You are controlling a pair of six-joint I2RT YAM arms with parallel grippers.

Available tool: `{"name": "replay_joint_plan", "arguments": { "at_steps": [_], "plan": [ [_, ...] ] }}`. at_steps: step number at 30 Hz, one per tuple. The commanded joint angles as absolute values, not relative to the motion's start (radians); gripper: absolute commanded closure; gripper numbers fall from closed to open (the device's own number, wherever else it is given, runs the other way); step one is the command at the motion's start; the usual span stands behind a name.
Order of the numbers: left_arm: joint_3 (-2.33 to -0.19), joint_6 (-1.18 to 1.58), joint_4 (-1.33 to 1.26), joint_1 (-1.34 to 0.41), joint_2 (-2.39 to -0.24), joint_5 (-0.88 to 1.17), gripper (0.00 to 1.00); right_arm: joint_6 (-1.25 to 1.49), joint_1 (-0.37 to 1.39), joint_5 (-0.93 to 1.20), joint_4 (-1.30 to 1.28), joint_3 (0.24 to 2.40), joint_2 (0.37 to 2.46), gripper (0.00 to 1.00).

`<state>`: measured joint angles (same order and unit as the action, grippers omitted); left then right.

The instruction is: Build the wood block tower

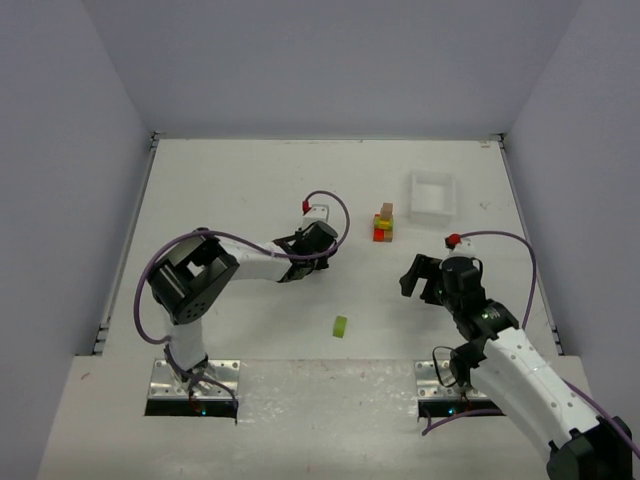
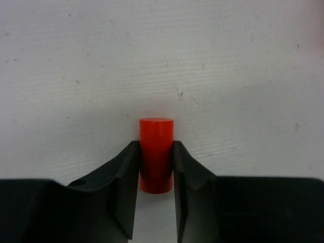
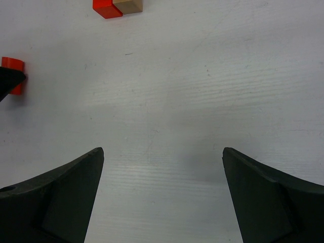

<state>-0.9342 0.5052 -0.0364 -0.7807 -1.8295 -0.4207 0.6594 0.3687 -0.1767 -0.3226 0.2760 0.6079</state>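
Note:
My left gripper is shut on a small red wooden cylinder that stands upright on the white table, both fingers pressed against its sides. In the top view the left gripper sits mid-table and hides that block. The right wrist view shows the same red cylinder at its left edge. The tower is a short stack of red, yellow and green pieces with a plain brown block on top, to the right of the left gripper. A lime green block lies alone nearer the bases. My right gripper is open over bare table.
A white rectangular tray stands at the back right, just beyond the tower. Grey walls close the table on three sides. The tower's red and brown blocks show at the top of the right wrist view.

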Motion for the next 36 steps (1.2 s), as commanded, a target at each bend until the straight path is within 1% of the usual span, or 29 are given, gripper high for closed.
{"name": "replay_joint_plan", "arguments": {
  "at_steps": [1,2,4,6,9,11,14,16,19,22,25,28,30,34,36],
  "plan": [
    [-0.967,0.524,-0.026,-0.782,-1.86,-0.443,0.83,0.673,0.367,-0.174,-0.278,0.275,0.604,0.01],
    [-0.963,0.526,-0.024,-0.782,-1.861,-0.443,0.91,0.673,0.367,-0.171,-0.278,0.273,0.604,0.01],
    [-0.945,0.523,-0.023,-0.785,-1.848,-0.45,0.99,0.673,0.367,-0.166,-0.275,0.272,0.604,0.01],
    [-0.933,0.505,-0.032,-0.785,-1.825,-0.451,1.0,0.668,0.367,-0.156,-0.272,0.273,0.604,0.01],
    [-0.863,0.423,-0.082,-0.792,-1.764,-0.438,1.0,0.649,0.367,-0.081,-0.256,0.274,0.598,0.01],
    [-0.783,0.349,-0.206,-0.793,-1.658,-0.34,1.0,0.621,0.367,-0.008,-0.225,0.271,0.59,0.01],
    [-0.57,0.178,-0.396,-0.795,-1.487,-0.117,1.0,0.606,0.367,0.105,-0.193,0.271,0.579,0.01],
    [-0.452,0.116,-0.507,-0.796,-1.345,0.085,1.0,0.607,0.367,0.186,-0.176,0.279,0.575,0.01],
    [-0.379,0.041,-0.567,-0.799,-1.198,0.303,0.95,0.638,0.367,0.331,-0.122,0.29,0.577,0.01],
    [-0.338,0.009,-0.587,-0.801,-1.137,0.457,0.95,0.694,0.367,0.488,-0.014,0.285,0.6,0.01],
    [-0.341,0.005,-0.589,-0.802,-1.124,0.528,0.96,0.787,0.371,0.566,0.136,0.264,0.629,0.01],
    [-0.355,0.005,-0.58,-0.807,-1.13,0.553,0.96,0.844,0.398,0.59,0.206,0.26,0.673,0.01],
    [-0.36,-0.009,-0.58,-0.811,-1.129,0.568,0.96,0.851,0.459,0.573,0.217,0.277,0.702,0.01],
    [-0.374,-0.023,-0.571,-0.815,-1.125,0.562,0.96,0.815,0.617,0.43,0.196,0.346,0.775,0.01],
    [-0.385,-0.021,-0.555,-0.815,-1.124,0.551,0.96,0.815,0.669,0.369,0.199,0.362,0.806,0.02]
  ]
}}
